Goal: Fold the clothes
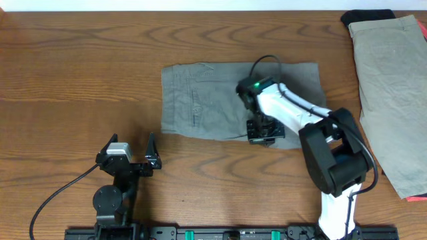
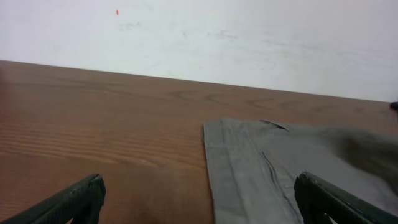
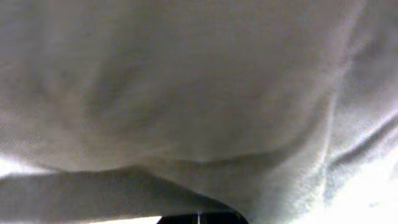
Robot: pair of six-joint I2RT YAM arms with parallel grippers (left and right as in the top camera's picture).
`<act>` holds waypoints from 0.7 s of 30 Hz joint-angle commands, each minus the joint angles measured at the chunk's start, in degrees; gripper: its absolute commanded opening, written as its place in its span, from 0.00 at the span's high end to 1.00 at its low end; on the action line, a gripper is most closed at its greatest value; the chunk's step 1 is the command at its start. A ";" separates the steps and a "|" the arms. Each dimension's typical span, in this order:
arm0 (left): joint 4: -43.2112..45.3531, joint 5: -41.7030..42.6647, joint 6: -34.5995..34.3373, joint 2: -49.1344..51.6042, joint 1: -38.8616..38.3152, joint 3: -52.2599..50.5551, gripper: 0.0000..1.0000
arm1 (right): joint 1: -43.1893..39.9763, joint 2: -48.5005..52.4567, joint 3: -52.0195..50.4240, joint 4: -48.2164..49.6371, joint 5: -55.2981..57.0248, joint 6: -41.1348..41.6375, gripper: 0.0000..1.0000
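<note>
Right claw (image 1: 265, 131) clenched at the near hem of the grey shorts (image 1: 200, 100).
They lie flat beneath me, spreading ahead and leftward. Whether I've actually pinched cloth is hidden; a thin or missed pinch could slip when I lift, leaving the fold crooked.

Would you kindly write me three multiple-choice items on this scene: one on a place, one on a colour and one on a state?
1. Where does the beige pair lie?
A) at the right edge of the table
B) at its left edge
C) at its centre

2. What colour are the middle shorts?
A) red
B) grey
C) blue

3. How is the left gripper?
A) shut on cloth
B) open, holding nothing
C) out of view

Answers:
1 A, the overhead view shows it along the right edge.
2 B, the cloth is plain mid-grey.
3 B, its fingers stand wide apart over bare wood.
</note>
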 commanded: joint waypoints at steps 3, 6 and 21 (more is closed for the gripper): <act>-2.10 0.66 0.35 -0.02 0.35 -0.90 0.02 | -3.61 -0.68 -0.44 0.33 2.91 0.70 0.99; -2.08 0.66 0.35 -0.02 0.35 -0.90 0.02 | -3.98 -2.86 -0.42 0.39 2.45 0.63 0.99; -2.08 0.66 0.35 -0.02 0.35 -0.90 0.02 | -10.93 -21.11 -0.42 4.87 4.07 -3.50 0.01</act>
